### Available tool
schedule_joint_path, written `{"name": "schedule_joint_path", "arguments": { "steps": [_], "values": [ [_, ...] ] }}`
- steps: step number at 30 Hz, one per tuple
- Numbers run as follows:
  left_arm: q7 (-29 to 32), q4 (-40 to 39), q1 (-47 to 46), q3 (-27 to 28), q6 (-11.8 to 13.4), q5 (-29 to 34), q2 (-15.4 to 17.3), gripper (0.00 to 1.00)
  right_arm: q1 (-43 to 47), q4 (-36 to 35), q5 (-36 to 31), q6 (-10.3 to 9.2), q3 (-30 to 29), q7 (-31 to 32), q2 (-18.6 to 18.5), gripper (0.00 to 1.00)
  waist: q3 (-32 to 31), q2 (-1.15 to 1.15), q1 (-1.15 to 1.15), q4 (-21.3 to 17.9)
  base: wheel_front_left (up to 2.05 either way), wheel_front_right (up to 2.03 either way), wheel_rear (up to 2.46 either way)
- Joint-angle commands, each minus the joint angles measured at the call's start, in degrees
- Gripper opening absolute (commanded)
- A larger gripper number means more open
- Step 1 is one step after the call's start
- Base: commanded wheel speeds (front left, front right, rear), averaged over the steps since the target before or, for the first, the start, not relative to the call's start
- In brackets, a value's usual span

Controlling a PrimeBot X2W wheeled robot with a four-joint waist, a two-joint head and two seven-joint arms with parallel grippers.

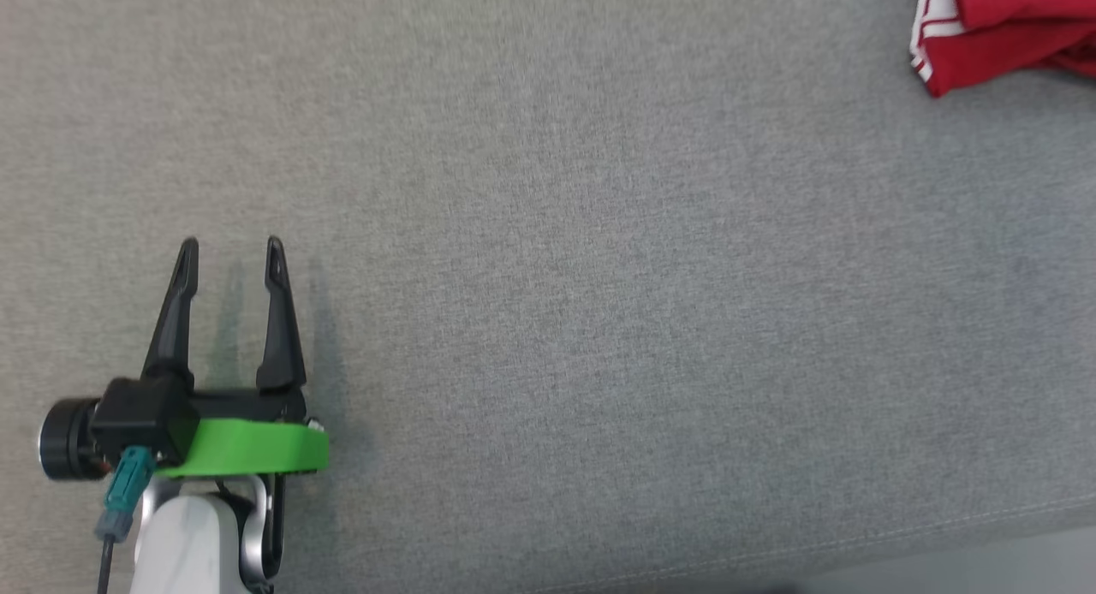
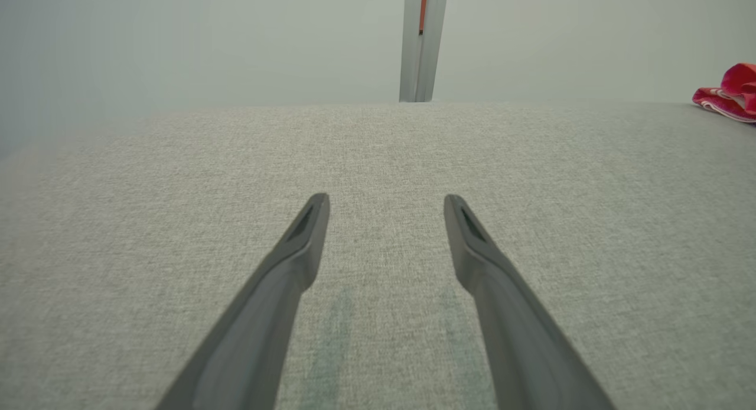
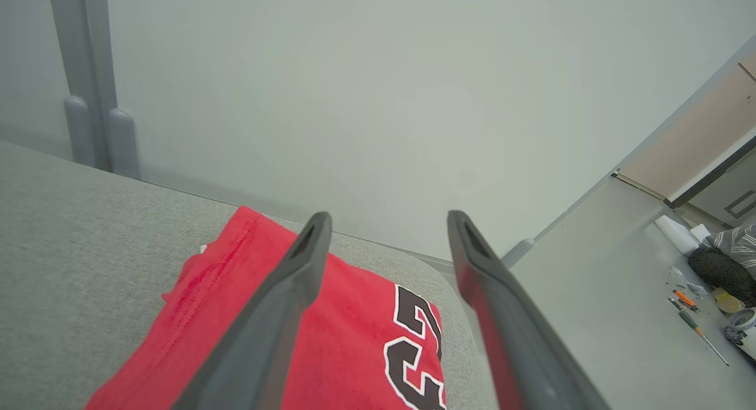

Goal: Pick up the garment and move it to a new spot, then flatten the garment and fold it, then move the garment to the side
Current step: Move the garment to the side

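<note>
The garment (image 1: 1002, 25) is a red jersey with white trim, lying folded at the far right corner of the grey table (image 1: 599, 277). In the right wrist view the garment (image 3: 354, 327) shows black and white numbers and lies just under my right gripper (image 3: 388, 221), whose fingers stand open above it with nothing between them. A small edge of the garment (image 2: 729, 94) appears at the far right in the left wrist view. My left gripper (image 1: 231, 252) rests open and empty over bare cloth at the lower left, far from the garment.
The table's front edge (image 1: 942, 543) runs along the lower right of the head view. A grey post (image 2: 420, 44) stands behind the table. Beyond the table's right end, tools and clutter (image 3: 709, 286) lie on the floor.
</note>
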Motion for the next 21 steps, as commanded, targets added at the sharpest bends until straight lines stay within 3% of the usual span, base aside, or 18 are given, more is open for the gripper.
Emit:
{"name": "schedule_joint_path", "arguments": {
  "steps": [1,10,21],
  "values": [
    [-0.17,0.4,1.44,0.59,0.38,-0.42,0.18,1.0,1.85,-2.59,-0.64,-0.1,-1.73,-0.34,0.75,1.0,-5.94,0.0,0.0,0.29,0.0,0.0,0.0],
    [-0.16,2.13,6.29,2.02,1.04,-2.31,0.16,1.0,19.36,-17.13,-6.42,-0.1,-13.33,-0.27,9.92,1.0,-14.25,0.0,0.0,1.64,0.0,0.0,0.0],
    [-0.17,4.18,9.79,2.15,1.01,-3.41,0.17,1.0,38.12,-28.28,-10.42,-0.1,-20.98,-0.29,19.46,1.0,-20.73,0.0,0.0,3.59,0.0,0.0,0.0]
  ]
}}
